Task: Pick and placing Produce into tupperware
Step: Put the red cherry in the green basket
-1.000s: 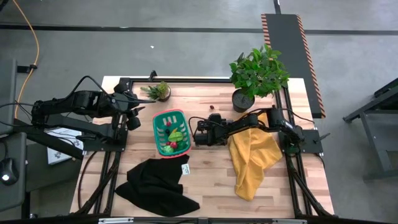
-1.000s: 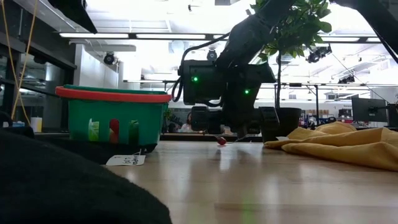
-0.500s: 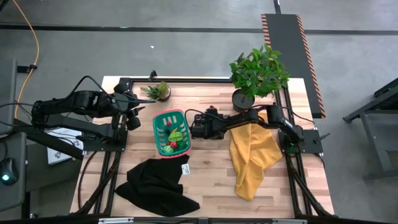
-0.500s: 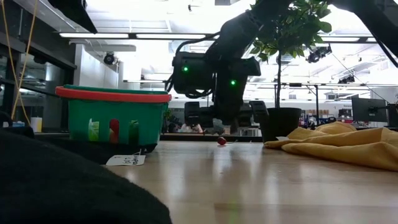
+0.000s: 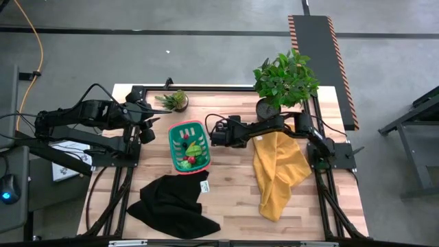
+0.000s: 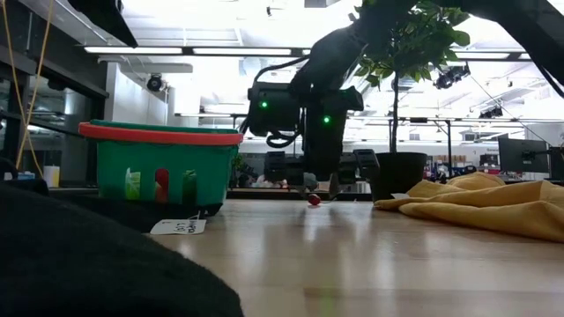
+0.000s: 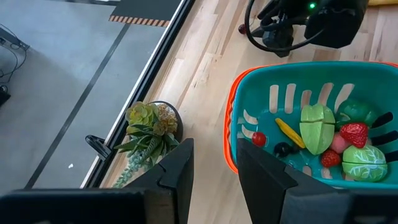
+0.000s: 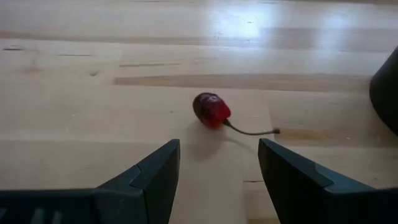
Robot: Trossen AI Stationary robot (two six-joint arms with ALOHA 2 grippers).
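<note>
Wooden counter (image 5: 226, 189) under bright shop lights — right claw (image 8: 217, 163) low, fingers half open, empty, lined up on red cherry (image 8: 211, 110) just ahead. Teal tupperware (image 5: 173, 140) nearby, partly filled. Left claw (image 7: 214, 168) parked open beside it. Next, likely: advance, pinch cherry.

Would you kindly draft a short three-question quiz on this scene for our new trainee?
1. True or false: the cherry lies on the bare table, outside the basket.
2. Which claw faces the cherry? A) left claw B) right claw
3. Fill in: the right claw's fingers are ____, with the cherry ahead of the gap.

Key: 1 true; 2 B; 3 open. The left claw waits, open, beside the basket near the small succulent.
</note>
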